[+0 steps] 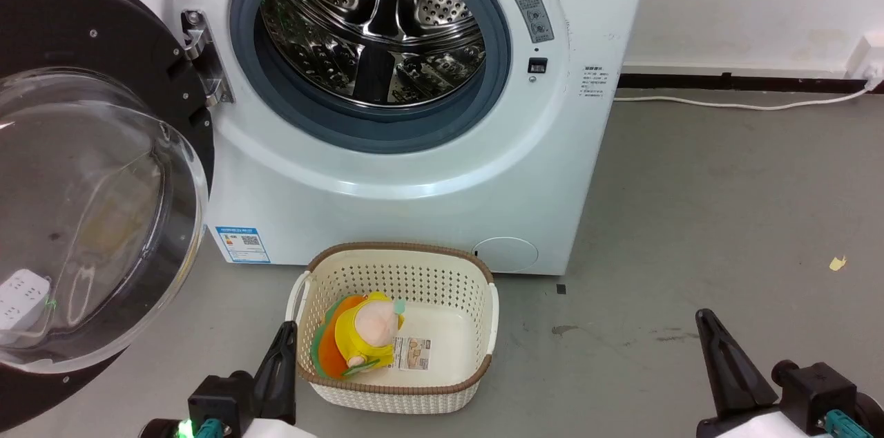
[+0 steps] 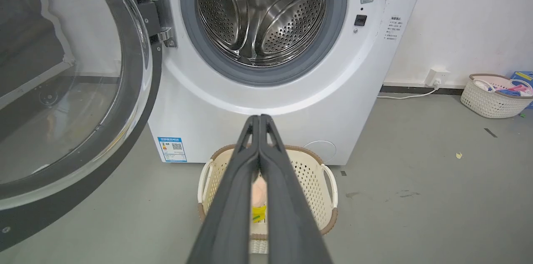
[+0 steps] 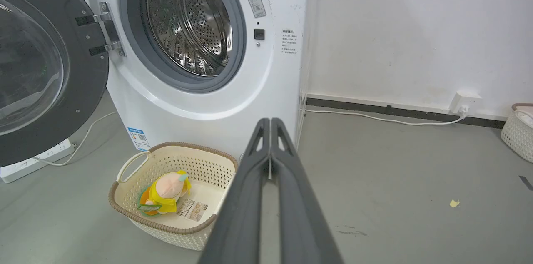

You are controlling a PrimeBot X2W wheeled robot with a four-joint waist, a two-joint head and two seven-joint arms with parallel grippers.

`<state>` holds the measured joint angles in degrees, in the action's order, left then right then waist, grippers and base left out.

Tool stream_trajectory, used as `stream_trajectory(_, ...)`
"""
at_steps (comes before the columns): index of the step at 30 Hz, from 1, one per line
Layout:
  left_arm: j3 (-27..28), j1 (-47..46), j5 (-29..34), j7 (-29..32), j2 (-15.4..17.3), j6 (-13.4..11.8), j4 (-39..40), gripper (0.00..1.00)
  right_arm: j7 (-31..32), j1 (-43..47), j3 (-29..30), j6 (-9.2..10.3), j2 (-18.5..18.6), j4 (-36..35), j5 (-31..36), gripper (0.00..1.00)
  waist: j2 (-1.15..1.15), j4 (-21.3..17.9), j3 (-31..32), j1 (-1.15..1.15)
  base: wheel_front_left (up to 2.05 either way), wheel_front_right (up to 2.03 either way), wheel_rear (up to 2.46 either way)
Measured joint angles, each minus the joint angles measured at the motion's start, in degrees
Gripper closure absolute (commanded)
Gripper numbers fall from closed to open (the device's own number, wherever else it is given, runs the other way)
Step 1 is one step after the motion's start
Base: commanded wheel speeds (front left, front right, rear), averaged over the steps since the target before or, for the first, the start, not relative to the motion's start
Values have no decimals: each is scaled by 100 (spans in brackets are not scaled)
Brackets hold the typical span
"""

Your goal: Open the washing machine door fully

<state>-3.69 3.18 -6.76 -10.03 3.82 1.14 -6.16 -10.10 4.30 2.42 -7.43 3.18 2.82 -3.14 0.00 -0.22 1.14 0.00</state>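
Note:
The washing machine door (image 1: 83,217) is a big glossy black disc with a bulging clear glass bowl. It stands swung wide to the left on its metal hinge (image 1: 202,54), also seen as the door (image 2: 70,101) and the door (image 3: 41,68). The grey-ringed steel drum (image 1: 373,30) lies exposed. My left gripper (image 1: 284,334) is shut and empty at the lower left, apart from the door. My right gripper (image 1: 706,320) is shut and empty at the lower right. The left fingertips (image 2: 259,119) and the right fingertips (image 3: 270,121) are pressed together.
A cream basket (image 1: 476,272) with a yellow plush toy (image 1: 366,334) sits on the grey floor before the white machine (image 1: 387,210). A power strip (image 3: 33,162) lies under the door. A white cable (image 1: 732,105) runs along the wall. A second basket (image 2: 493,96) stands at the right.

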Motion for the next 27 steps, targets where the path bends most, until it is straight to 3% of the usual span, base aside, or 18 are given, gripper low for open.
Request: stream_trajectory(27,103,-94,174,321,-49,-21,186,100,326,-93,-83,0,-1,-87,88,100,0,7,-36,0,0,0,0)
